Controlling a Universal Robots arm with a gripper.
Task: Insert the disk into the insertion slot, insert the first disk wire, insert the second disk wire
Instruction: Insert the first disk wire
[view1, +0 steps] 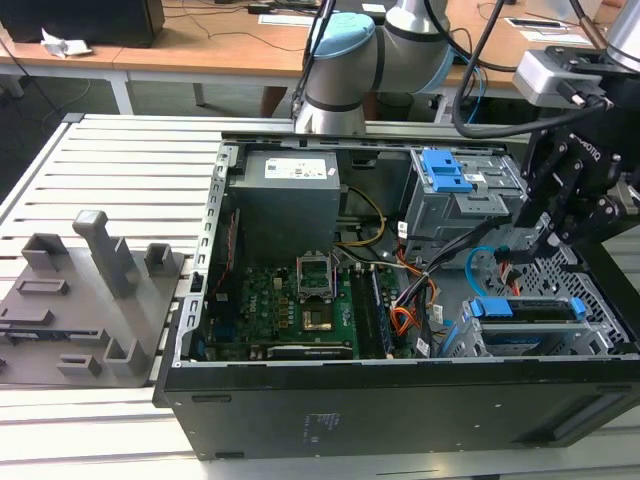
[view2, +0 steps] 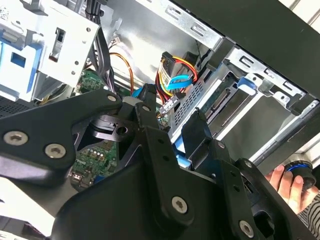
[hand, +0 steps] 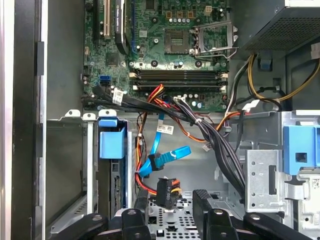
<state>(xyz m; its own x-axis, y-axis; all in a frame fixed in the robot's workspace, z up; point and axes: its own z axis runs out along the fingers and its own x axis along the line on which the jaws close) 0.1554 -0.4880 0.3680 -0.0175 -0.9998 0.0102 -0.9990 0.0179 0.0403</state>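
Scene: open computer case (view1: 400, 400) lying on its side on a slatted table, with the gripper (view1: 555, 228) low over the drive-bay corner at the exterior view's right.
Disk: the disk (view1: 525, 308) stands on edge in the insertion slot (view1: 560, 272). Its blue carrier end (hand: 112, 142) faces the loose wires, and it looks seated.
Claw: the fingers are apart in both wire-side wrist views. A black power plug (hand: 165, 189) with red, yellow and orange leads lies between them and is not gripped.
Second lead: the blue data cable (hand: 162, 159) hangs free just beside the plug. Neither lead appears to be joined to the disk.
Step in hand (judged): first disk wire, at the approach to the grasp.
Move calls for (judged): a square closure on the plug body rather than its leads, keeping the blue cable out of the pinch.
Bystander: a person's hand (view2: 282, 186) rests by the outer edge of the case.
Not involved: the tall grey cage (view1: 450, 195) with blue latch tabs.
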